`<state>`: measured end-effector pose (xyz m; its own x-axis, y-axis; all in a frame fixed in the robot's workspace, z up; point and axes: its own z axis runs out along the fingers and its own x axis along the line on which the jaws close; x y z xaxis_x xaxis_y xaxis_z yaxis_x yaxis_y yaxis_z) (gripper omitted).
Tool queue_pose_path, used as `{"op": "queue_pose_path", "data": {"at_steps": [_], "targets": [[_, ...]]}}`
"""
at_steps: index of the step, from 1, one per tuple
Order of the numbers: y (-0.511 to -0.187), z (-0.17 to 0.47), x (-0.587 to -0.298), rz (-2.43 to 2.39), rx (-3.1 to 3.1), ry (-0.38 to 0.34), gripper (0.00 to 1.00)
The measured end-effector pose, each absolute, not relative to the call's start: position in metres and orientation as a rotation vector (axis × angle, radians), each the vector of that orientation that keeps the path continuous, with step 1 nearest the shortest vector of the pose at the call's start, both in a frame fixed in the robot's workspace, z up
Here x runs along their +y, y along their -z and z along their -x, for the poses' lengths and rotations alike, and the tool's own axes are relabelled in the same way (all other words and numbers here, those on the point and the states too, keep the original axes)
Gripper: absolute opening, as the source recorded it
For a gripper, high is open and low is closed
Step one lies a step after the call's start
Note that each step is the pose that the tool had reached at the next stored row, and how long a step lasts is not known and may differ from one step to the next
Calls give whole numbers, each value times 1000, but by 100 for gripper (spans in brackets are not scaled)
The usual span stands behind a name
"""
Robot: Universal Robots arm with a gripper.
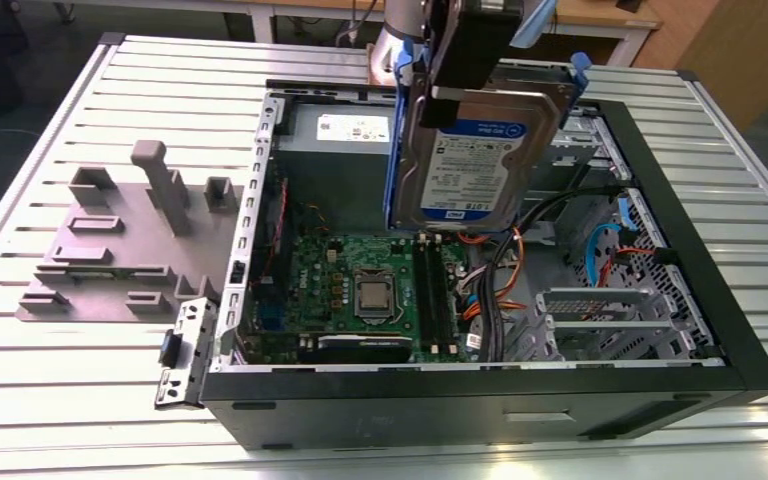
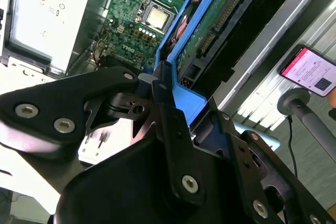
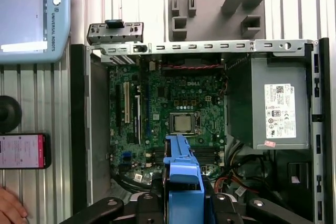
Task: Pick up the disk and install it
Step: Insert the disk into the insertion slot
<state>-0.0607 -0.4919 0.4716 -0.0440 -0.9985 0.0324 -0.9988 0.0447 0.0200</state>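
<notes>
1. At the exterior view's left, a grey moulded fixture with upright posts lies on the slatted metal table, just beside the case but apart from it.
2. Next comes the open computer case, lying on its side. A small metal bracket sticks out at its near left corner.
3. On the case floor lies the green motherboard with its bare processor. The grey power supply sits at the far end.
4. The disk hangs upright in the air over the middle of the case. Its label faces the exterior camera and its lower edge is above the memory slots.
5. The gripper is clamped on the disk's upper end. In the second wrist view its fingers press on the blue frame around the drive.
6. Right of the disk, orange and blue cables cross the space in front of the metal drive cage.
7. In the first wrist view, a teach pendant, a lit phone and a person's hand are beside the case.
</notes>
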Motion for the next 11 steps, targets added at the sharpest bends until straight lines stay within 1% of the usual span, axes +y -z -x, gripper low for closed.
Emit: {"op": "queue_pose_path", "data": {"at_steps": [11], "targets": [[-471,48,-492,-2145,-2242,-11,36]]}}
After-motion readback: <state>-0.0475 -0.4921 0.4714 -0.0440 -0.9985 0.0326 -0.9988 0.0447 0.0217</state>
